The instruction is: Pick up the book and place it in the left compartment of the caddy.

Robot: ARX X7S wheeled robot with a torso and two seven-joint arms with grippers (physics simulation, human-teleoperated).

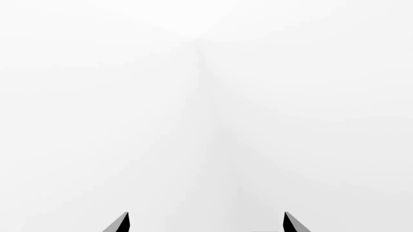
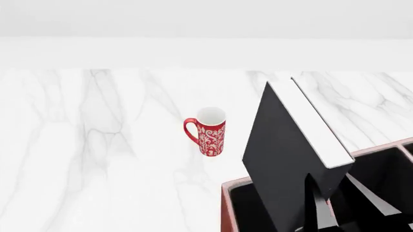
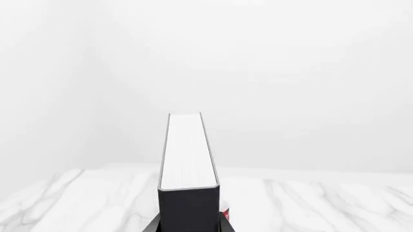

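While the right claw [image 3: 189, 227] is gripping the book [image 2: 290, 159] by its lower end, its dark fingers are pressing on both black covers, and the book is standing tilted above the caddy [image 2: 227, 208], with its white page edges facing up and to the right in the head view. Its lower end is hanging over, or dipping into, the black-lined left compartment [image 2: 248, 210]; the bottom edge of the head view is cutting that off, so I cannot tell whether it is touching the floor of the slot. Only the far left corner of the reddish-brown caddy is showing, together with a pale-edged divider farther right, and the rest is running out of the picture.

Out from the caddy, a red patterned mug [image 2: 210, 131] is standing upright on the white marble tabletop [image 2: 96, 145], left of the book and apart from it, its handle pointing left. In the right wrist view the book is filling the middle, and just a sliver of red is peeking out beside its black spine.

The left claw [image 1: 206, 223] is showing only as two dark fingertips [image 1: 119, 224] set well apart, holding nothing, with a blank white wall ahead of them. It is not appearing in the head view.
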